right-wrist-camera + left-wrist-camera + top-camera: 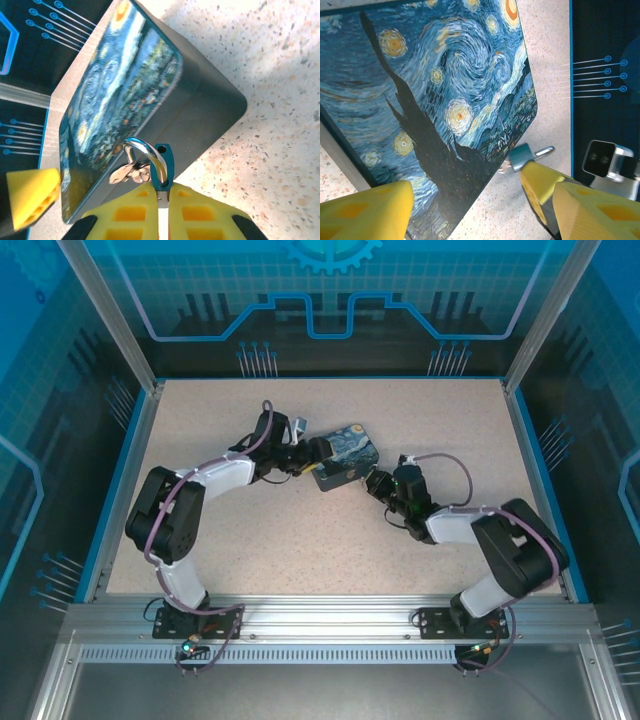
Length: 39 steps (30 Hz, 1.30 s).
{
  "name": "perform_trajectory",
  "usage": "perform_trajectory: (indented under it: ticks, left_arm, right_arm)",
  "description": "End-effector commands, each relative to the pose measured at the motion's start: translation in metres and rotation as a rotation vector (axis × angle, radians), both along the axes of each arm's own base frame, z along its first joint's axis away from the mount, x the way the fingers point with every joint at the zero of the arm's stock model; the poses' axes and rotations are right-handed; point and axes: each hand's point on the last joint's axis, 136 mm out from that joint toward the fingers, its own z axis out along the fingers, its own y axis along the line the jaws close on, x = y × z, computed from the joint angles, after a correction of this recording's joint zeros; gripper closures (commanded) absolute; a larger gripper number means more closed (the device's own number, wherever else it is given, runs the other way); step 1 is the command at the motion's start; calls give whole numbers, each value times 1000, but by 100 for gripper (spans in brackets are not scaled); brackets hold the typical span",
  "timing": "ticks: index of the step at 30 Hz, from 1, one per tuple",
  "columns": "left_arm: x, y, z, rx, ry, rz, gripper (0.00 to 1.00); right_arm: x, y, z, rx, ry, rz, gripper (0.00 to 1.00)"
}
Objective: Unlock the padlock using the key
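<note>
The small teal padlock (163, 167) stands pinched between the yellow fingertips of my right gripper (164, 189), which is shut on its body. Its silvery shackle (145, 150) has one end swung out of its hole and loops by a small metal latch (127, 174) on the side of the painted tin. In the left wrist view the padlock (520, 156) sits at the tin's corner. My left gripper (480, 215) is open, hovering over the left end of the tin with nothing between its fingers. The key is hidden.
The dark blue starry-night tin (345, 455) lies mid-table between both grippers (305, 450) (378, 482). One yellow finger (31, 196) of the left gripper stands close beside the tin. Speckled tabletop (300, 540) is bounded by a blue rim.
</note>
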Motion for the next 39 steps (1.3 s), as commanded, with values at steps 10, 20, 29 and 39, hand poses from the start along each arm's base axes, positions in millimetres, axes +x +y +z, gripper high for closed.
perform_trajectory:
  ticks: [10, 20, 29, 39]
  left_arm:
    - [31, 37, 118, 30, -255, 43, 1]
    - [-7, 105, 144, 98, -368, 192, 1]
    - [-63, 138, 96, 137, -319, 266, 1]
    - [-73, 149, 80, 149, -276, 287, 1]
  right_arm:
    - [-51, -34, 42, -252, 12, 289, 89]
    - [-97, 12, 68, -145, 29, 610, 90]
    - [-135, 67, 54, -96, 163, 844, 90]
    - [-130, 64, -20, -91, 432, 827, 89]
